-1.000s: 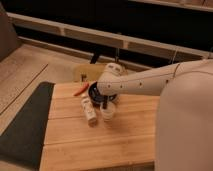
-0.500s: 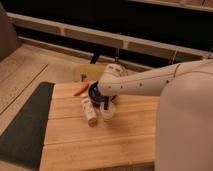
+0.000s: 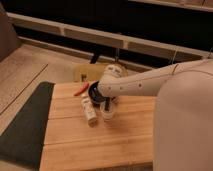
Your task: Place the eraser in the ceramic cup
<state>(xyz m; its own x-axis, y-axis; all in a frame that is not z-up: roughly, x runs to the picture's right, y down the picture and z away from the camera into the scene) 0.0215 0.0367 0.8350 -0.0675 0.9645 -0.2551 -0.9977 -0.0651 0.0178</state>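
Scene: I am working over a wooden table (image 3: 100, 140), the white arm (image 3: 145, 82) reaching in from the right.
Gripper: my gripper (image 3: 108, 106) hangs right above the cup (image 3: 108, 113), pointing down into its mouth; its fingers are together.
Eraser: I cannot see it as a separate thing. A dark sliver shows at the fingertips over the cup, and I judge that to be the eraser pinched there, though I cannot be sure.
Cup: small and white, upright on the wood, just right of the cream bottle (image 3: 89, 111), which lies on its side.
Others: a dark bowl (image 3: 94, 92) sits behind the cup, partly hidden by the arm; a red pepper (image 3: 81, 89) lies to its left; a dark mat (image 3: 25, 125) borders the table's left edge.
Handling, eraser: I expect it to be light, firm and grippy rather than slick; best pinched across its short sides so the long axis drops straight in.
Handling, cup: ceramic, so stiff and breakable, and light enough to tip if I nudge its rim.
Stage: by my judgement, the release over the cup is the step in hand.
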